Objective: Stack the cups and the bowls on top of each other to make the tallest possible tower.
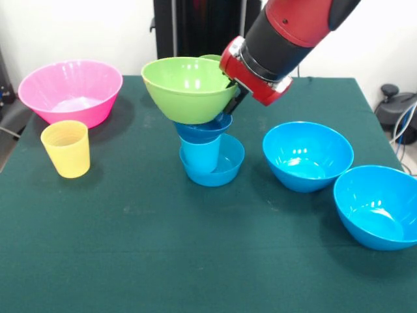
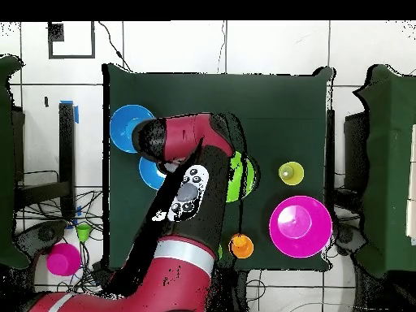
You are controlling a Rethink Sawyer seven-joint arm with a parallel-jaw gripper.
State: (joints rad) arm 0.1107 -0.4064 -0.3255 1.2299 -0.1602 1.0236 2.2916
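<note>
While the red and black arm (image 1: 287,32) reaches over the green counter (image 1: 163,248), its end effector (image 1: 236,98) sits at the rim of the glossy lime green plastic bowl (image 1: 186,86); its grip is closed on it. That bowl is held just above the tower (image 1: 207,140) mid-counter, over a small blue bowl, a light blue tumbler and another blue bowl

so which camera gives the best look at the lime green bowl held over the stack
The front view. There the lime green bowl shows whole, held over the tower, with the gripper at its rim. In the overhead view the arm covers most of it; only a green sliver shows.
</note>
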